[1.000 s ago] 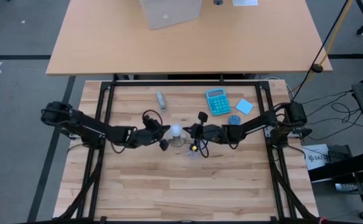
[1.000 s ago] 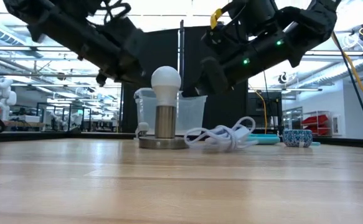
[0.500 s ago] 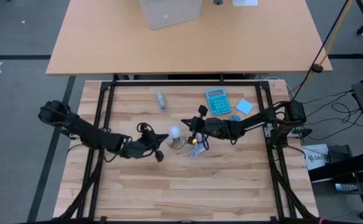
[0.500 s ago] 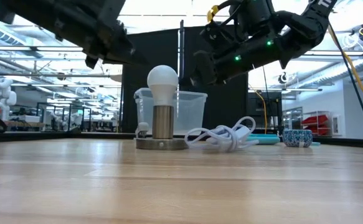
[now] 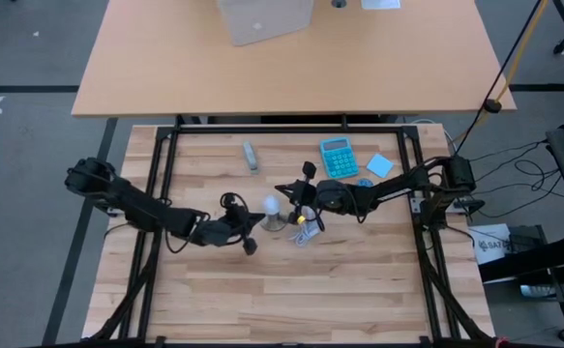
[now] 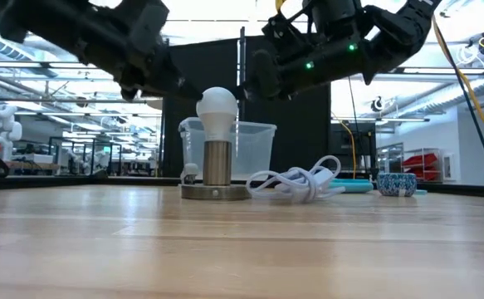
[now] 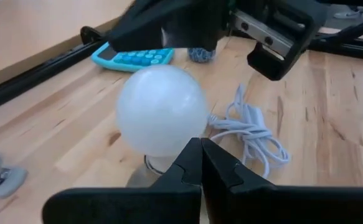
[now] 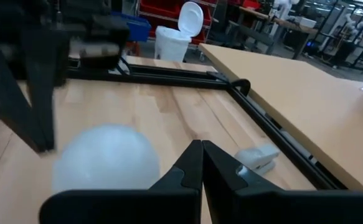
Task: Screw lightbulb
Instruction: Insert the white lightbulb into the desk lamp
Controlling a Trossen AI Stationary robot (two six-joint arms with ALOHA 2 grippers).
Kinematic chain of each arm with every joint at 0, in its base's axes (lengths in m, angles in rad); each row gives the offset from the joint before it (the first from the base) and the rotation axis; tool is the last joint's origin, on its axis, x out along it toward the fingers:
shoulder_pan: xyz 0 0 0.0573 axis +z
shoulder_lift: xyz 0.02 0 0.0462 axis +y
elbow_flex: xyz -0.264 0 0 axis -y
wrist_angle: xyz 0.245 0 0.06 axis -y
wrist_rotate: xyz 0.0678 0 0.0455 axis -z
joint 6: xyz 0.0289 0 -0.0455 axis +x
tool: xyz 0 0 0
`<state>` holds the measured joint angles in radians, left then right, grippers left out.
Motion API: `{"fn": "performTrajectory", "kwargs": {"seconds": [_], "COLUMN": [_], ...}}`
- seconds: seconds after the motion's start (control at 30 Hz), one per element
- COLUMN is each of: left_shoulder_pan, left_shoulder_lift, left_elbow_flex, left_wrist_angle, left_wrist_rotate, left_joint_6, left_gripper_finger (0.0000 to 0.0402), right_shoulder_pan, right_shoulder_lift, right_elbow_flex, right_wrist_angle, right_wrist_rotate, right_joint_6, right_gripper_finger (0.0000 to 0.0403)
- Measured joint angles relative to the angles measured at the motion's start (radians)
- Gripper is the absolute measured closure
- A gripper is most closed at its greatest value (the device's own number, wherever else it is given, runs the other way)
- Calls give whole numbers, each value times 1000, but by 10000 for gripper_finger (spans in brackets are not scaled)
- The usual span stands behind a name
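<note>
Since half a second ago, the right gripper (image 5: 283, 190) has closed in beside the bulb (image 5: 273, 204), fingers together, empty. Left gripper (image 5: 250, 232) is moving in too, pinched shut. Bulb stands upright in its socket (image 6: 215, 190); a sideways nudge could tip it.

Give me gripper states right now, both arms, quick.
Left gripper: fingers shut, holding nothing, just short of the lightbulb.
Right gripper: fingers shut, holding nothing, close by the lightbulb on its other side.
</note>
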<state>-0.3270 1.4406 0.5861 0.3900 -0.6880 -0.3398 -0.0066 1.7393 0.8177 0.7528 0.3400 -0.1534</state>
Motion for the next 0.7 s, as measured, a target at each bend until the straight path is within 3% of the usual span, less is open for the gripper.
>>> {"fn": "performTrajectory", "kwargs": {"seconds": [0.3,0.7], "left_shoulder_pan": [25,32], "left_shoulder_lift": [55,55], "left_elbow_flex": [0,0], "left_wrist_angle": [31,43], "left_wrist_rotate": [3,3], "left_joint_6": [-18,-9], "left_gripper_finger": [402,401], "right_shoulder_pan": [2,2], "right_shoulder_lift": [0,74], "right_elbow_flex": [8,9], "right_wrist_angle": [-61,40], "right_wrist_rotate": [21,5], "right_joint_6": [29,59], "right_gripper_finger": [403,403]}}
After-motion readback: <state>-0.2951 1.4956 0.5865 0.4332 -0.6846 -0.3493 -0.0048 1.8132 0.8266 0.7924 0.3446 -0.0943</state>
